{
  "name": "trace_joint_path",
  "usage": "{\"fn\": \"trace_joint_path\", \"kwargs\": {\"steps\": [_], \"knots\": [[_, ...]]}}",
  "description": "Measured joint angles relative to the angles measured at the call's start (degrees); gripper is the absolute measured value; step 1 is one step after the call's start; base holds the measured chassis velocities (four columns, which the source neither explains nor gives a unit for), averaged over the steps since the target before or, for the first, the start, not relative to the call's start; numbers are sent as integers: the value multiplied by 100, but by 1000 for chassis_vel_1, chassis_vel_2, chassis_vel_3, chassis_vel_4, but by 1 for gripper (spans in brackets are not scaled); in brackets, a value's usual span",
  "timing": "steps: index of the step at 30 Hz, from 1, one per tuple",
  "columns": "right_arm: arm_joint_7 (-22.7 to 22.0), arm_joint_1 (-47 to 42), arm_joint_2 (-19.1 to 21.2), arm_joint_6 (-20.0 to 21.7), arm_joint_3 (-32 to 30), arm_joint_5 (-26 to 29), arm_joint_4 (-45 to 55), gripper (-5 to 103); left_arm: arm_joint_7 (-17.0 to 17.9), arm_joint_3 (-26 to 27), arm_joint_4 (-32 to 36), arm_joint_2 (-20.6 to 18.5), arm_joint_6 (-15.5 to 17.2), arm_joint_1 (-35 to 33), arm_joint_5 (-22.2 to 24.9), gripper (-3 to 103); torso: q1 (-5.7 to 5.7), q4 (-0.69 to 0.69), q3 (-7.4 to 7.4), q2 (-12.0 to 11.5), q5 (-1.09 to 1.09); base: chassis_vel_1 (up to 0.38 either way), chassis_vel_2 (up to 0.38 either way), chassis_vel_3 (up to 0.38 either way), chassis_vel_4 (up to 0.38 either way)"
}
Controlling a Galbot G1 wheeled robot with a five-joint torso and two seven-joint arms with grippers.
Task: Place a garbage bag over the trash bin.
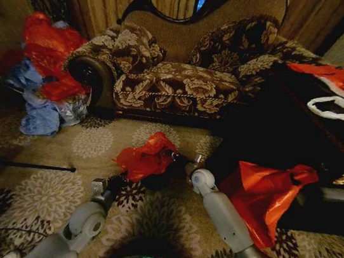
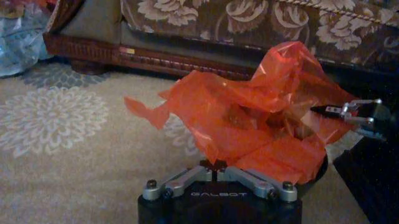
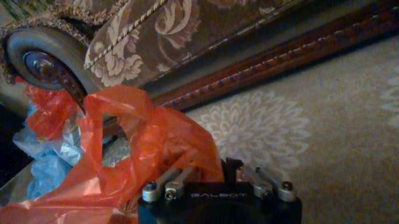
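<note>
While both arms reach down to the carpet [image 1: 93, 143] before the sofa [image 1: 184, 86], the bag [image 1: 147, 157] lies crumpled over the bin [image 2: 321, 170] — only a bit of black rim shows. The left gripper [image 2: 214, 171] has its jaws closed on the bag's near edge. The right gripper [image 3: 218, 172] is also closing on red plastic — its jaws stand narrow.
</note>
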State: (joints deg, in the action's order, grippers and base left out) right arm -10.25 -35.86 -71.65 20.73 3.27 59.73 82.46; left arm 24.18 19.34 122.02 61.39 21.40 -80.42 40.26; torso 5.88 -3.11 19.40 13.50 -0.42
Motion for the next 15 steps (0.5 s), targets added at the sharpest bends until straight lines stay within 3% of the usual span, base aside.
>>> {"fn": "trace_joint_path", "kwargs": {"steps": [3,5,6,15], "knots": [[-109,-20,22,-13,-10,26,95,10,4,41,4,-41,-6,7,2,0,0,0,0,0,-1,0,0,0,0],[-164,-27,55,-12,-16,55,155,10,6,73,9,-69,-7,3,6,0,0,0,0,0,-1,0,0,0,0],[-252,-41,119,-6,-20,111,249,3,9,133,25,-120,-11,-15,13,0,0,0,0,0,-1,0,0,0,0],[-436,-346,467,86,-160,251,643,0,34,682,192,-400,-1,-359,129,0,0,-1,0,0,0,0,0,0,0]]}}
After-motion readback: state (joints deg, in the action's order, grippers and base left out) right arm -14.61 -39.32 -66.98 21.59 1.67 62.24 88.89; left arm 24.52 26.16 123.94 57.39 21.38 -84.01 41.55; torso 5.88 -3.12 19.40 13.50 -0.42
